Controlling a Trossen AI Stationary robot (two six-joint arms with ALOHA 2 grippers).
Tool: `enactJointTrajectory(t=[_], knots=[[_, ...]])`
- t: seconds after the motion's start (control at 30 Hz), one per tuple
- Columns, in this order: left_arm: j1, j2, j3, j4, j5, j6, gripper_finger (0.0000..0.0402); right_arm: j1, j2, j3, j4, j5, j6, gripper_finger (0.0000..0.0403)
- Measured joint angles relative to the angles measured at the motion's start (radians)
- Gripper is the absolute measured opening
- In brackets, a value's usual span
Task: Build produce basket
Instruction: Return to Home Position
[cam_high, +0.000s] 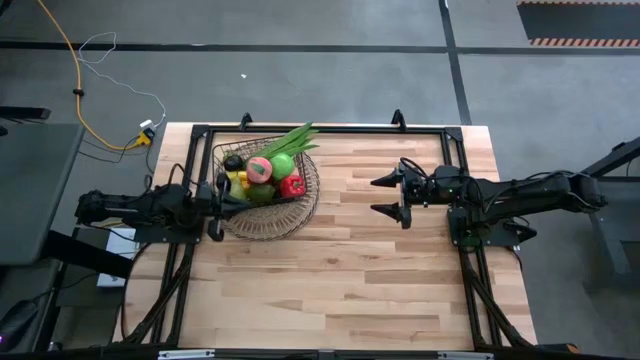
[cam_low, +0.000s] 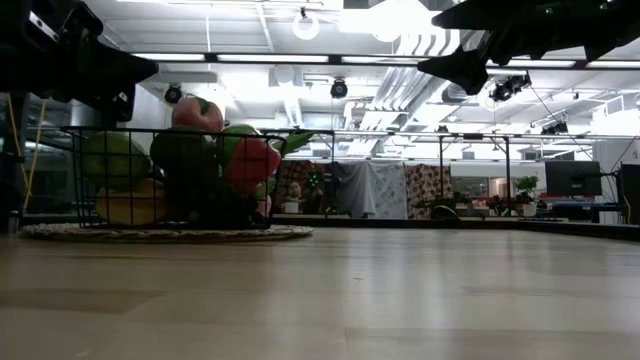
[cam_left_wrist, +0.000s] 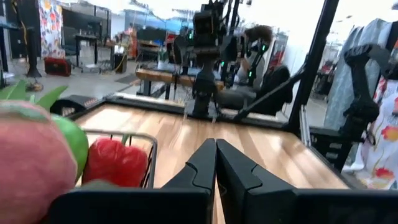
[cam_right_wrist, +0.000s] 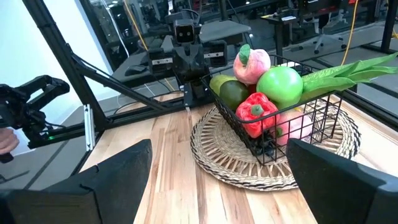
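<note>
1. my right gripper (cam_high: 378, 196) has its fingers spread wide, and ahead of it bare table (cam_high: 350, 260) lies open up to the basket (cam_high: 308, 208).
2. past that gap, the basket heaped with produce (cam_high: 268, 172) bars the straight path.
3. my left gripper (cam_high: 228, 200), fingers pressed together, hangs over the basket's rim with produce crowding close beside it.
4. black frame rails (cam_high: 330, 130) fence the table's edges.

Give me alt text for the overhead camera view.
A wire basket piled with toy produce sits left of centre on the wooden table. The left tool is at the basket's edge; the right tool, open, hovers well apart on the right.
</note>
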Motion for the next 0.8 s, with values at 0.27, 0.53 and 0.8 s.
enactJointTrajectory(t=[0.27,0.53,0.8], knots=[[0.0,0.005,0.0,-0.032,0.004,-0.013,0.0,0.0,0.0,0.0,0.0,0.0,0.023,0.036],[0.0,0.005,0.0,-0.032,0.004,-0.013,0.0003,0.0,0.0,0.0,0.0,0.0,0.026,0.036],[0.0,0.005,0.0,-0.032,0.004,-0.013,0.0003,-0.002,0.0,0.0,0.002,0.003,-0.034,0.036]])
